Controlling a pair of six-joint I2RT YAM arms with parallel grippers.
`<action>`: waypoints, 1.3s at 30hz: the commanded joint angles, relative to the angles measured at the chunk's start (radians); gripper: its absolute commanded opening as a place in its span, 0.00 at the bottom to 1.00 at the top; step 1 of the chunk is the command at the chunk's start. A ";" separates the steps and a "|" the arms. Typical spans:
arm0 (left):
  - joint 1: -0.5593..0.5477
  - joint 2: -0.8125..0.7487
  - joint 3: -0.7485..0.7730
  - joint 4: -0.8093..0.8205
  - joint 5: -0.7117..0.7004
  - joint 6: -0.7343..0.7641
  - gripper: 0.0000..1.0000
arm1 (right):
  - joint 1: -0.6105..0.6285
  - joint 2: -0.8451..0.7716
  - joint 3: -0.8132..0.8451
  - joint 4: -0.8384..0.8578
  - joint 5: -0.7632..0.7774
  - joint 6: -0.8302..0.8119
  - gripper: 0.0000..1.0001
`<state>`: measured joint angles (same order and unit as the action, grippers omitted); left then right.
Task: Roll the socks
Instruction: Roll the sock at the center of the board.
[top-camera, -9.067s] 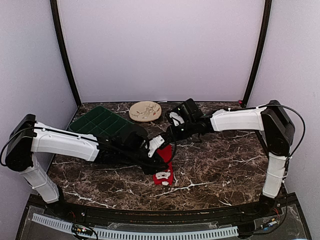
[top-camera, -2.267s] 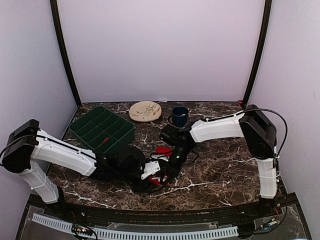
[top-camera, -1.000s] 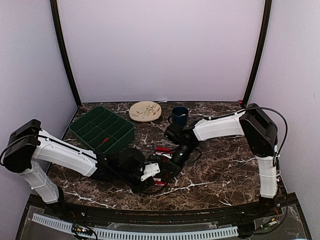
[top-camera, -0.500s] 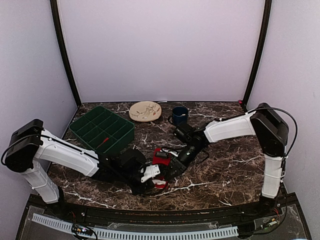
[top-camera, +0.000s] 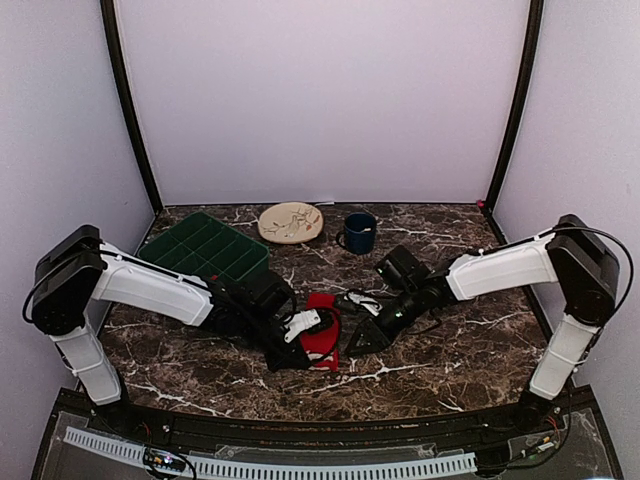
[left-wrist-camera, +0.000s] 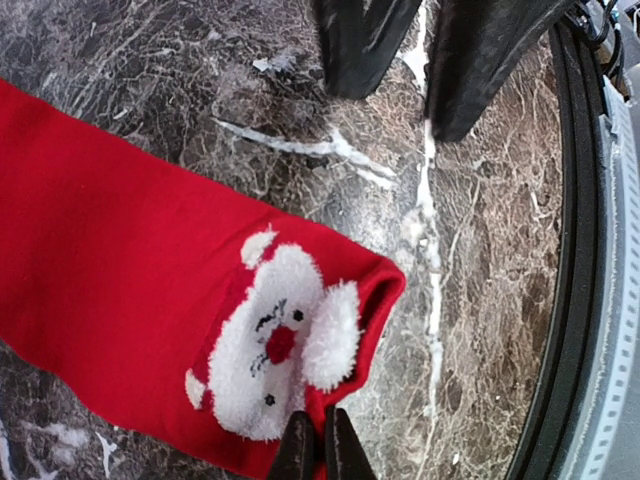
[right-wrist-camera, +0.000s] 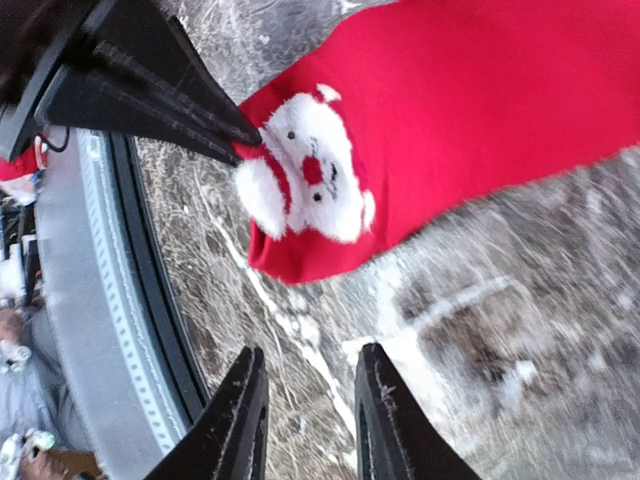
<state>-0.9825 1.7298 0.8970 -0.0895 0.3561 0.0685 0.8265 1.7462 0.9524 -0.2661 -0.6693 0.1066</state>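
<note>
— So, how is everything lying on the table (top-camera: 480, 345) for me?

— You are working over the near middle of the marble. The green tray (top-camera: 205, 250) is sitting at the far left, and the plate (top-camera: 290, 222) and the mug (top-camera: 358, 232) are standing along the far side, all well apart from your work. The socks (top-camera: 322, 338) are lying flat between your two arms, with the end bearing the white Santa face (left-wrist-camera: 280, 340) pointing toward the near rim (left-wrist-camera: 575, 250). I cannot tell whether both socks are lying stacked there.

— And why are the hands sitting as they are?

— Your left gripper (left-wrist-camera: 318, 420) is pinching the hem just beside the Santa face, its fingertips closing tight on the fabric. I am reading that as you pinning the end where the roll should be starting, or getting ready to turn it over. Your right gripper (right-wrist-camera: 311, 355) is hovering just right of the socks over bare marble, fingers spread and holding nothing. It is probably standing by to press or guide the fabric.

— How much room am I getting?

— The Santa end is lying near the black rim, so you are running short of space on the near side. If you are rolling toward the far side, you are getting the whole red length to work along and open marble beyond it. The right side is also lying open, which is giving your free hand room to come in low.
</note>
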 joint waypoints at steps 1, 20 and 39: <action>0.035 0.038 0.068 -0.119 0.156 -0.002 0.00 | 0.003 -0.115 -0.097 0.153 0.128 0.046 0.29; 0.192 0.202 0.227 -0.357 0.478 -0.002 0.00 | 0.348 -0.280 -0.183 0.172 0.692 -0.102 0.29; 0.205 0.311 0.327 -0.502 0.603 0.050 0.00 | 0.550 -0.030 0.001 0.131 0.994 -0.322 0.38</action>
<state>-0.7769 2.0369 1.1965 -0.5449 0.9108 0.0982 1.3537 1.6836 0.9108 -0.1398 0.2390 -0.1497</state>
